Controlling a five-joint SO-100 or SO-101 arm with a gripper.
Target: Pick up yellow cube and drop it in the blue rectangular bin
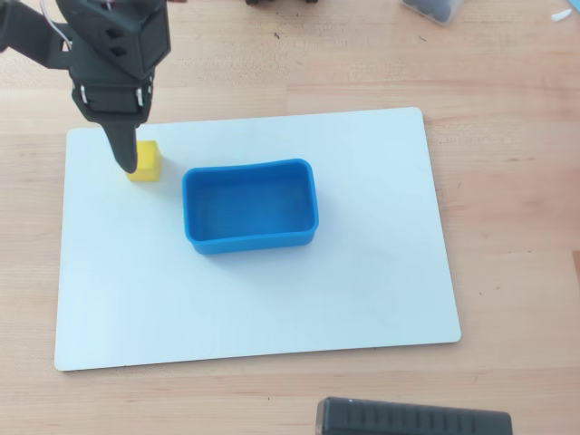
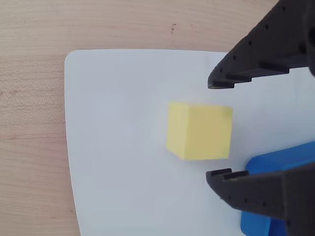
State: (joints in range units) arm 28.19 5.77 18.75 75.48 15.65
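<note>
the wooden tabletop is carrying a white board that is lying flat beneath the hand in both views. the blue rectangular bin is sitting on the board, off to the right of the hand in the overhead view and close by, with nothing showing inside it; in the wrist view only a corner of it is showing, partly behind the lower finger. the black arm is reaching in from the top left of the overhead view. the hand is standing released, its two dark fingers spread partway with a clear gap between them. the yellow cube is resting on the board in that gap in the wrist view, just ahead of the fingertips and not gripped. in the overhead view the cube is lying right against the finger tip, partly hidden by it.
</note>
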